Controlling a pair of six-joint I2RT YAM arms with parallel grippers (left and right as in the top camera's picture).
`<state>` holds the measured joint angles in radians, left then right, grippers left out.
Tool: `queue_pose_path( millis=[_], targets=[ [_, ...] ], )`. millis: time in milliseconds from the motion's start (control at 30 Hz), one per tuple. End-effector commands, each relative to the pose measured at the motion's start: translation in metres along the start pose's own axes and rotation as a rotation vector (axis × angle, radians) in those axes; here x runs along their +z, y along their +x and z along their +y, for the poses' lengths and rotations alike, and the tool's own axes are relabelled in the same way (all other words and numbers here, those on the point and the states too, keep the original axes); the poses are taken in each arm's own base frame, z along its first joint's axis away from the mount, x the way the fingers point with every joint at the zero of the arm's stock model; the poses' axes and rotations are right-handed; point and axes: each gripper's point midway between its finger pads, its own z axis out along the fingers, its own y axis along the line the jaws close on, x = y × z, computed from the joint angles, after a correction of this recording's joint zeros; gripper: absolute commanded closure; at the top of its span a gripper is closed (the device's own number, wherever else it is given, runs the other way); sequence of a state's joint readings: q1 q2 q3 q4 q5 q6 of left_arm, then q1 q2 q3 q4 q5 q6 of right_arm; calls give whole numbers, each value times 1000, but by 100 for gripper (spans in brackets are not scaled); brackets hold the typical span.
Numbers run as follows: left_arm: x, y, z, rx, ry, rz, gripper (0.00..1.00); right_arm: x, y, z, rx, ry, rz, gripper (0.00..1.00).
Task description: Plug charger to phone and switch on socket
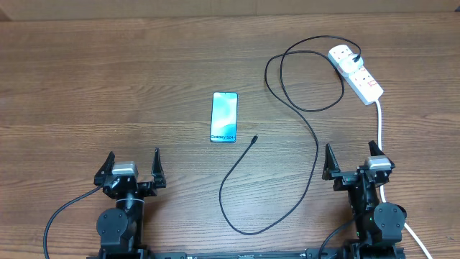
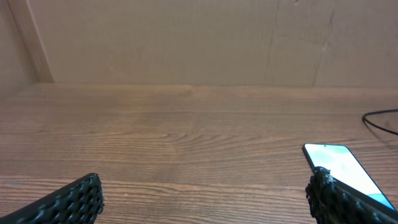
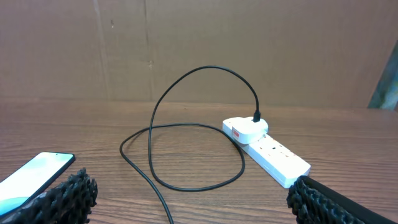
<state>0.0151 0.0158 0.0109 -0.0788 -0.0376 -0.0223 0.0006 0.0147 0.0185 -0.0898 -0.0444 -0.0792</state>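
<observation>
The phone (image 1: 224, 116) lies flat mid-table, blue-teal screen up, "Galaxy S24" text at its near edge; it also shows in the left wrist view (image 2: 339, 165) and the right wrist view (image 3: 34, 174). The black charger cable (image 1: 287, 155) loops across the table; its connector tip (image 1: 254, 139) lies just right of the phone's near corner. Its plug (image 1: 345, 55) sits in the second-farthest outlet of the white socket strip (image 1: 357, 72), also seen in the right wrist view (image 3: 267, 146). My left gripper (image 1: 134, 167) and right gripper (image 1: 352, 160) are open and empty near the front edge.
The strip's thick white cord (image 1: 381, 133) runs down the right side past my right arm. A brown cardboard wall (image 3: 199, 50) stands behind the table.
</observation>
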Motion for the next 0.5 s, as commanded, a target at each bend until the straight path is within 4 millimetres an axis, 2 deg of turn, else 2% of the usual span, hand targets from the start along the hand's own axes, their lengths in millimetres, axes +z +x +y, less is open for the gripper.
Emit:
queue_pose_path(
  millis=[0, 267, 467],
  targets=[
    [0, 0, -1, 15, 8, -8, 0, 0, 1, 0, -5, 2, -8, 0],
    [0, 0, -1, 14, 9, -8, 0, 0, 1, 0, -5, 2, -8, 0],
    [-1, -1, -14, -117, 81, -4, 0, 0, 1, 0, -5, 2, -8, 0]
  ],
)
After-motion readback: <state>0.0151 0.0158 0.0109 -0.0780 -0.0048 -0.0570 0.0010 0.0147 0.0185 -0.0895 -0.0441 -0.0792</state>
